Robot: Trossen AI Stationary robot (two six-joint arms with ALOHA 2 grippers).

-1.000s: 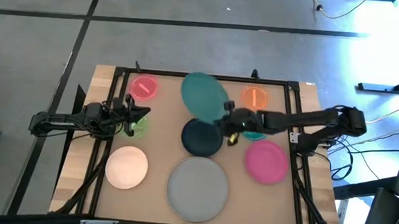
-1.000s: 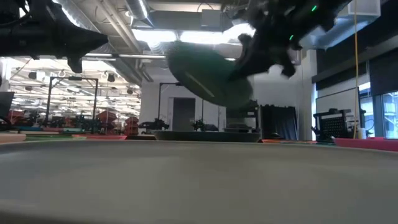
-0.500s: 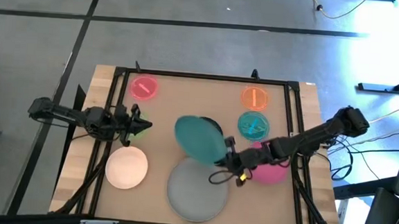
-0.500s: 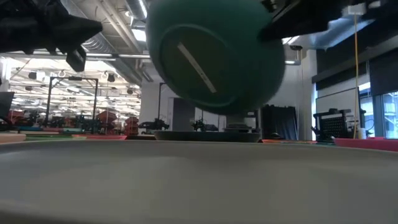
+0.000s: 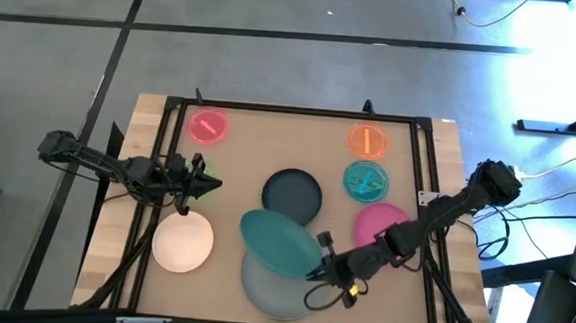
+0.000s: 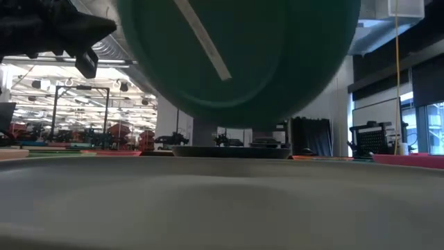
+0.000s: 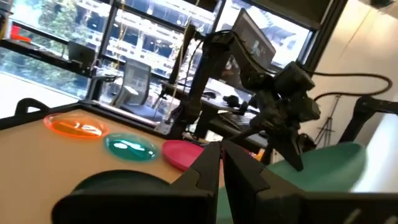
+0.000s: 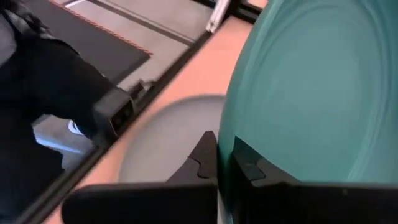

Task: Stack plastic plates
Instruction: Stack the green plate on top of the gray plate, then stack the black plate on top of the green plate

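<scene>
The teal plate (image 5: pixel 279 243) hangs in the air over the large grey plate (image 5: pixel 278 291), which lies at the near middle of the table. My right gripper (image 5: pixel 320 267) is shut on the teal plate at its right side. In the low view the teal plate's underside (image 6: pixel 236 62) fills the top, above the grey plate (image 6: pixel 222 201). The navy plate (image 5: pixel 292 195) lies flat at the table's middle. My left gripper (image 5: pixel 206 185) hovers at the left, shut and holding nothing, just beyond the cream plate (image 5: pixel 183 242). The small green plate is hidden. My right gripper pinches the teal plate by its rim (image 8: pixel 231 134) on the plate's right, near side, one finger on the upper face and one under it. The fingers slant downward from the table's right. The plate is lifted clear and tilted above the grey plate.
The magenta plate (image 5: pixel 382 227) lies right of centre under my right arm. The small blue plate (image 5: pixel 365 181), orange plate (image 5: pixel 367 139) and pink plate (image 5: pixel 207 127) lie toward the far edge. A black frame (image 5: pixel 291 109) borders the table.
My right gripper has carried the teal plate from the far middle of the table toward the near edge, passing over the navy plate, and has moved it until it hangs over the grey plate. It has stayed shut on the plate.
</scene>
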